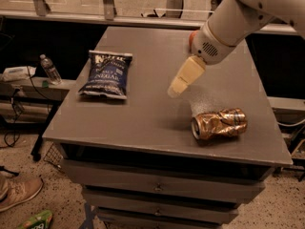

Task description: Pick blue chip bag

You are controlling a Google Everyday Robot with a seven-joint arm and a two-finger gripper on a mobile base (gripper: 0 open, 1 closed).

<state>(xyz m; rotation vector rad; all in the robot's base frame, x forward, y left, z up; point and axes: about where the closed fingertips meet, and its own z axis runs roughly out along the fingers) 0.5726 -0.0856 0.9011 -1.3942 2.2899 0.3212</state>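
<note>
White lettering on the blue chip bag (pixel 106 74) — too blurred to read, gripper (pixel 176 88) hovering between it and crushed can (pixel 219 124).

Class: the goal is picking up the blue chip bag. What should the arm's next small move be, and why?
Probably move the end effector sideways across the table until it is over the bag. It hangs above bare tabletop between the bag and the can, touching neither, and the bag lies flat, unobstructed.
</note>
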